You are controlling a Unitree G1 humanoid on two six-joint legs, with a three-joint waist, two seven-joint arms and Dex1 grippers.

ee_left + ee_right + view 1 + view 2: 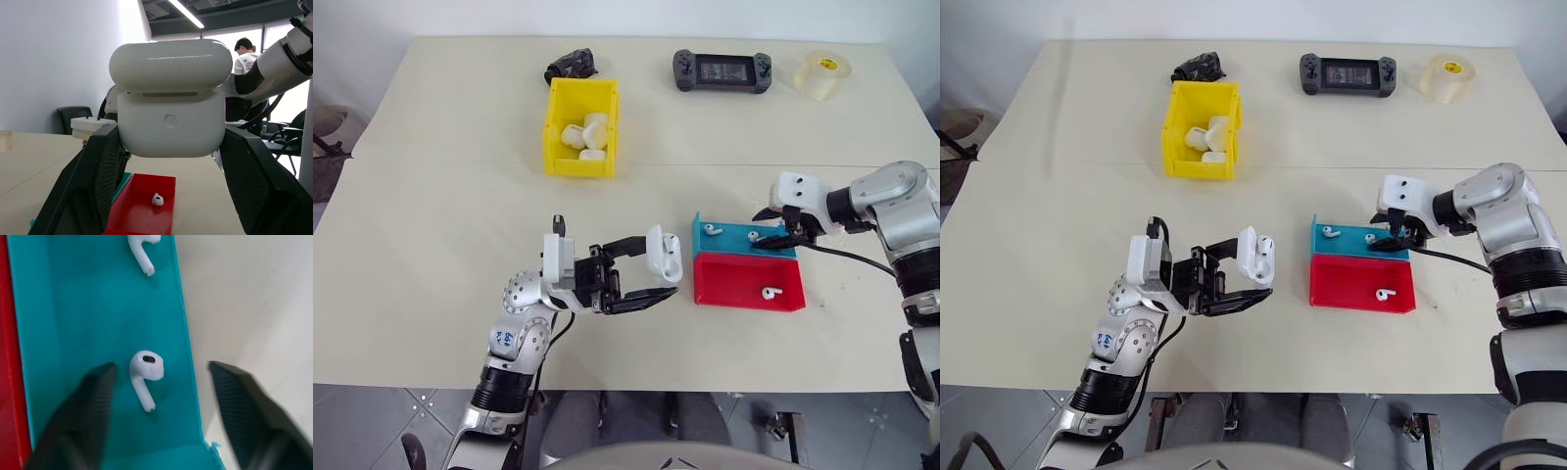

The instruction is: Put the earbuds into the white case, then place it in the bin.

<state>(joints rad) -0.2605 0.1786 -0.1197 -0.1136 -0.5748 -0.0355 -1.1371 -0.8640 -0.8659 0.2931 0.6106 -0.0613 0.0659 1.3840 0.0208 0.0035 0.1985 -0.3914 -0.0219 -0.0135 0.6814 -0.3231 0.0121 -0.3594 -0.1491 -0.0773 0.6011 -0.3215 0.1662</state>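
Fingers (98, 181) of the left gripper (641, 274) pinching the white case (662, 254), lid flipped up, off the table. Fingers (83, 416) of the right gripper (161, 406) spread over the blue tray (729, 235), with one earbud (145, 374) lying between them and a second (142, 247) just beyond their tips. Past that, a third earbud (771, 292) in the red tray (734, 284) beside the blue one; farther off, the yellow bin (579, 127) holding other cases.
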